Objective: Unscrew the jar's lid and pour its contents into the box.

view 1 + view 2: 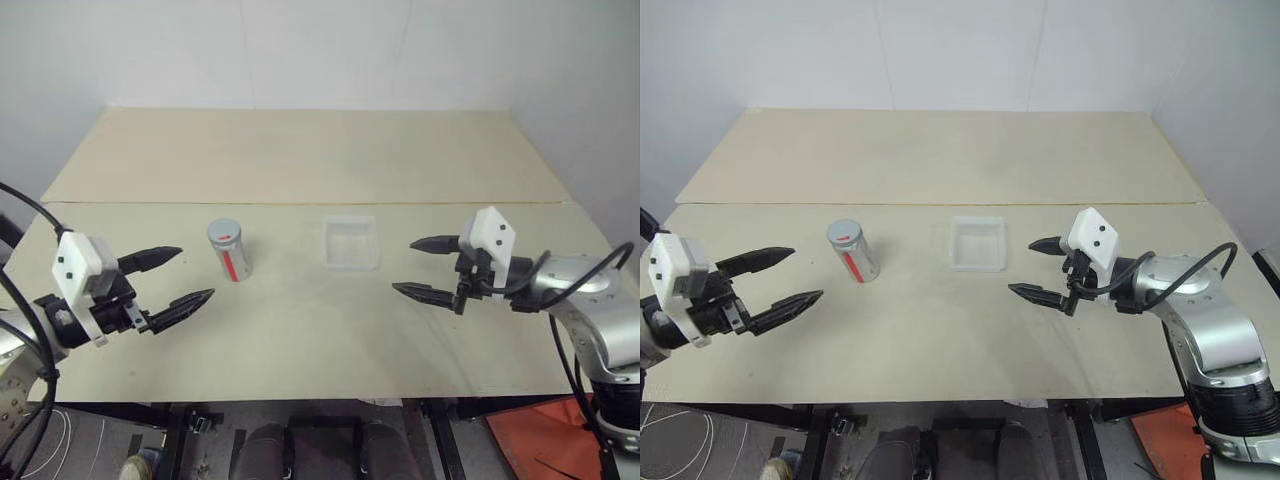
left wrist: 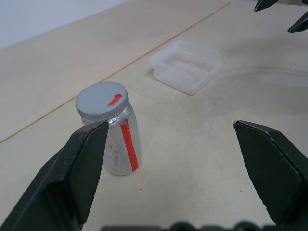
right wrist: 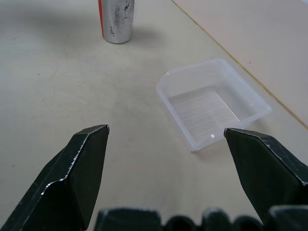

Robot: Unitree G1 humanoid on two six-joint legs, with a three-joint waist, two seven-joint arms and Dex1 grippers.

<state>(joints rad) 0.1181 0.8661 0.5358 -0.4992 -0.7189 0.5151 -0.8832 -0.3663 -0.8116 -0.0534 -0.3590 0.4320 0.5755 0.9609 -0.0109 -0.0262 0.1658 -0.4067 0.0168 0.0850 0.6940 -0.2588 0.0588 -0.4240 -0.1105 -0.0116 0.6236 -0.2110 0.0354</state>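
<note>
The silver jar with a red stripe stands upright on the table, left of centre, and the grey lid with a small red mark sits on top of it. Its contents are hidden inside. The clear plastic box lies empty just to the right of the jar. My left gripper hovers open to the jar's left, nothing between its fingers. On the far side of the box, my right gripper is also open and empty, pointing toward the box. The left wrist view shows the jar and box ahead.
The beige table has a seam running across it behind the jar and box, and a white wall stands at the back. An orange-red thing lies on the floor below the table's front right corner.
</note>
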